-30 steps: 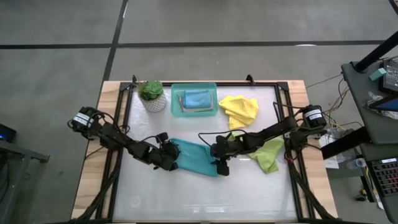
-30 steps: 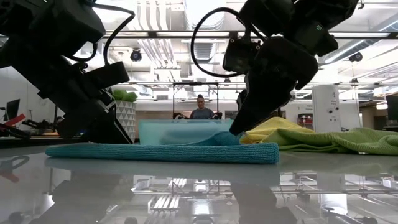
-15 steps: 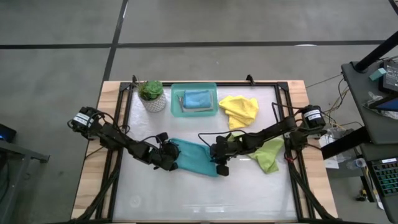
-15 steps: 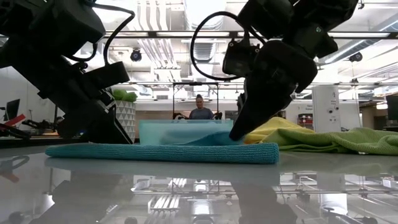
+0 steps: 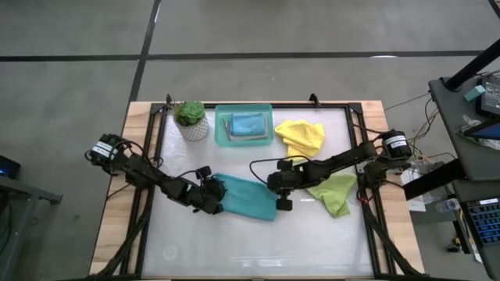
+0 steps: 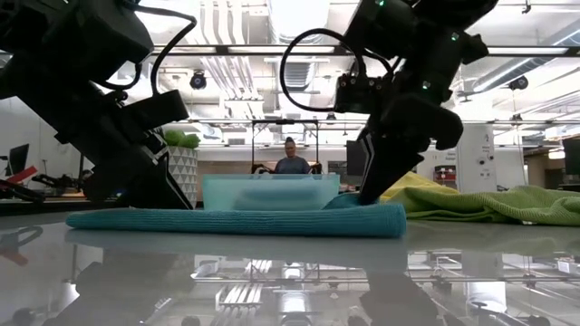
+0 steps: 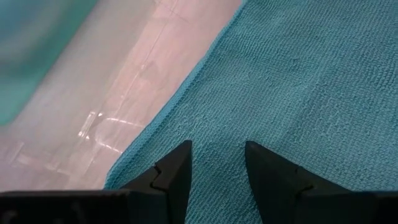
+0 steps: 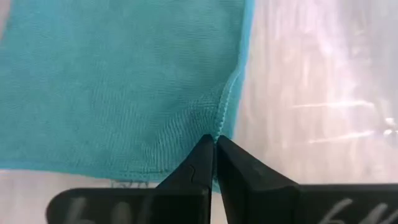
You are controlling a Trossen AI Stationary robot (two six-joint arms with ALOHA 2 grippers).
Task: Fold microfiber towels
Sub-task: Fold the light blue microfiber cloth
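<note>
Since a second ago the right gripper [image 5: 279, 200] has shifted a little toward its own arm's side, now at the right-hand edge of the teal-blue towel [image 5: 247, 199] rather than over it. Its fingers [image 8: 200, 163] are pressed together, pinching that towel's hem [image 8: 219, 118] between their tips. The left gripper [image 5: 212, 198] sits low on the towel's opposite edge, fingers [image 7: 174, 171] slightly parted with cloth [image 7: 298, 87] beneath them; the towel lies flat near the table's middle. Just beside the right arm lies the lime green towel [image 5: 334, 193]. Farther back sit the crumpled yellow towel [image 5: 301, 137], the teal tray [image 5: 221, 117] holding a second teal-blue towel [image 5: 248, 125], and a potted plant [image 5: 190, 119]. Beyond the table, a person [image 6: 292, 159] sits.
</note>
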